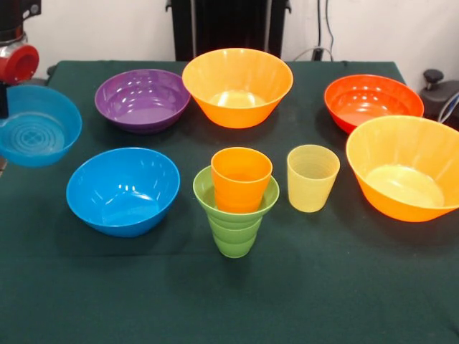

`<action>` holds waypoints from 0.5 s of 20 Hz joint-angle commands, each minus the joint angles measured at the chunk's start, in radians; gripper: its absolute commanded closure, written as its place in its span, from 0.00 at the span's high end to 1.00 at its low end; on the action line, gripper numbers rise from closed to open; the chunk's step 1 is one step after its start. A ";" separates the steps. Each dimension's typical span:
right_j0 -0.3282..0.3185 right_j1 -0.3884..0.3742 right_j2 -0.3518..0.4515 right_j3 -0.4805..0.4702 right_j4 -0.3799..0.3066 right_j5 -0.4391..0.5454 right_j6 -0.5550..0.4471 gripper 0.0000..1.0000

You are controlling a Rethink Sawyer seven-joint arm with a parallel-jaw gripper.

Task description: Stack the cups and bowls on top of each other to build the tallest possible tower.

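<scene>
The tower stands at the front middle: a green ribbed cup (234, 235) holds an upright orange cup (242, 178). A pale yellow cup (313, 178) stands just right of it. My gripper (4, 104) is at the far left edge, shut on the rim of a small translucent blue bowl (37, 127), held tilted above the table's left side. On the table are a medium blue bowl (123, 190), a purple bowl (143, 99), a red-orange bowl (373, 102) and two big orange bowls (237, 86) (405, 168).
The green cloth table (229, 301) fills the view. The black pedestal (229, 25) stands at the far side. The arm's red joint (20, 61) shows at the top left. A black device (439, 89) sits at the right edge.
</scene>
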 commanded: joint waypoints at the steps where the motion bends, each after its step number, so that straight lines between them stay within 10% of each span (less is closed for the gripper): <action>1: 0.017 -0.075 0.095 0.046 0.059 0.152 -0.211 0.00; 10: -0.012 -0.109 0.158 0.082 0.114 0.122 -0.233 0.00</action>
